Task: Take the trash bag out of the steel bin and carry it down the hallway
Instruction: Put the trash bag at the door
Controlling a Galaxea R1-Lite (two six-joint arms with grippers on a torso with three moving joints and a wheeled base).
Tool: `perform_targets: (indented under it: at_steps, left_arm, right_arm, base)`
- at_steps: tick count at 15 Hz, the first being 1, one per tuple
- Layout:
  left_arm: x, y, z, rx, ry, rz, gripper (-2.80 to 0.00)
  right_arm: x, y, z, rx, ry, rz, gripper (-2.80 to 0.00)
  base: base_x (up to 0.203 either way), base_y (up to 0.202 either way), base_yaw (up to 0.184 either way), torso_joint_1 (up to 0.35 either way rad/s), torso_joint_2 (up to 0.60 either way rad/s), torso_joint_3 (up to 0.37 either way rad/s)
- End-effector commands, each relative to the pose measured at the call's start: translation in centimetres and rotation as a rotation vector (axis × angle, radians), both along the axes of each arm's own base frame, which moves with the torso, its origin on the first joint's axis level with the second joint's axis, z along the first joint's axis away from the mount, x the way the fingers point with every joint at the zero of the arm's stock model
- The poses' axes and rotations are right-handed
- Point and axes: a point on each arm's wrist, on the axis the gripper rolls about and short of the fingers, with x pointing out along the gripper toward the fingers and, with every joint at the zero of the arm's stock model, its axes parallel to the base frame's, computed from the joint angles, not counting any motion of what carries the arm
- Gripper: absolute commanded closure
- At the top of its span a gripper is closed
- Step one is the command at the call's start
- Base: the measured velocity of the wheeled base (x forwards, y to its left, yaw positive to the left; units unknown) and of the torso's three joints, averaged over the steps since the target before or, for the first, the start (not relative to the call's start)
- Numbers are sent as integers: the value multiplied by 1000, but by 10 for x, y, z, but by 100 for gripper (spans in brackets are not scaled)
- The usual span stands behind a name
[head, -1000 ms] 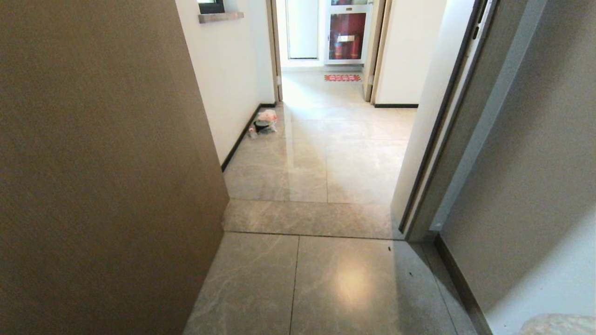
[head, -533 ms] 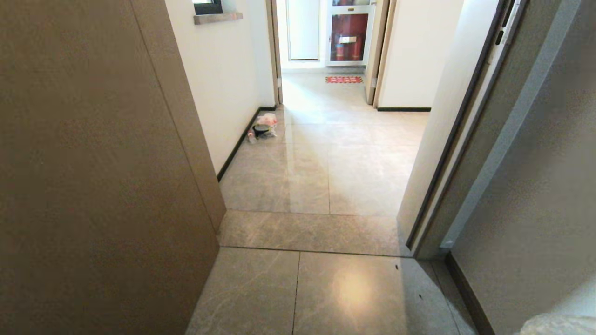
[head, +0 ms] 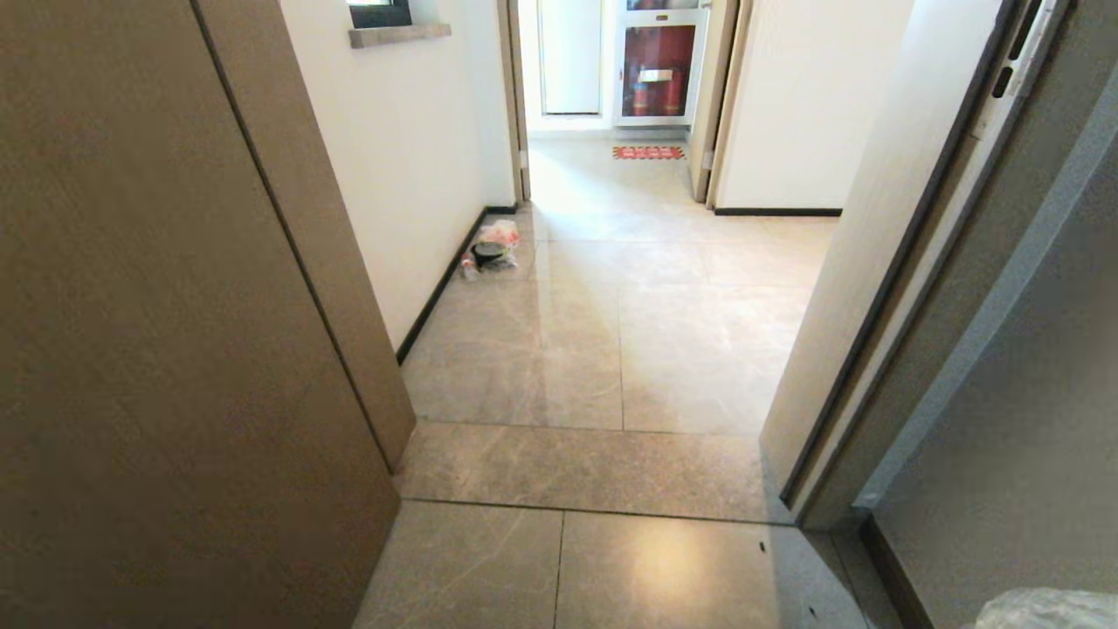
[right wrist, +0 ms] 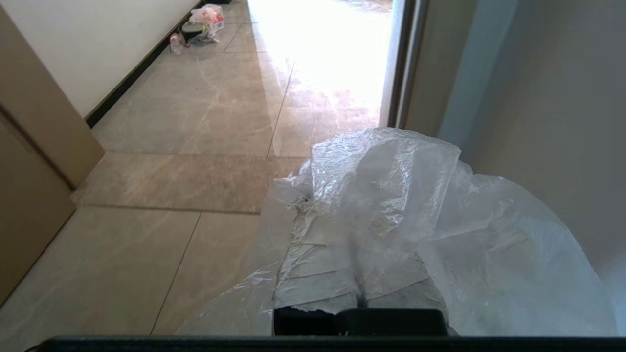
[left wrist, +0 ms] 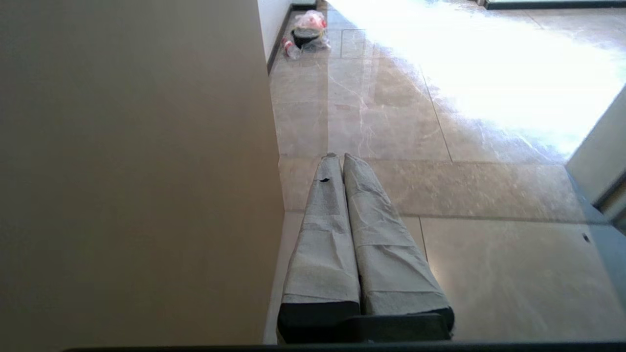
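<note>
The trash bag (right wrist: 391,195) is being carried through the doorway into the hallway (head: 611,332), closer than before, draped over the right gripper (right wrist: 359,274), jaws clamped on it, while the left gripper (left wrist: 337,159) is being held closed, empty.

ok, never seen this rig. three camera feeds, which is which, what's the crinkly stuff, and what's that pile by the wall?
It is a wheeled robot with two arms. The wide picture comes from its head camera, looking down the hallway through a doorway. The other two come from cameras on each wrist, looking along the fingers.

In the left wrist view, the left gripper is shut and holds nothing; its fingers are wrapped in pale padding.

In the right wrist view, the right gripper is shut on the trash bag, the clear crinkly plastic draped over it. A corner of that bag shows at the head view's lower right.

The pile by the left wall is a small heap of bagged rubbish with red-and-white contents.
</note>
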Motion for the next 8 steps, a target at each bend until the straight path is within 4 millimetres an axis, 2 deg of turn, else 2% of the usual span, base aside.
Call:
perform_targets:
  at_steps: [1,8]
  left_arm:
    - [0,0,-1,0,4,0,0]
    - [0,0,-1,0,4,0,0]
  right_arm:
    - [0,0,0,0,1,0,0]
    - [0,0,0,0,1,0,0]
  base:
    - [193,0,1,5,2,0]
    - [191,0,2,2,2,0]
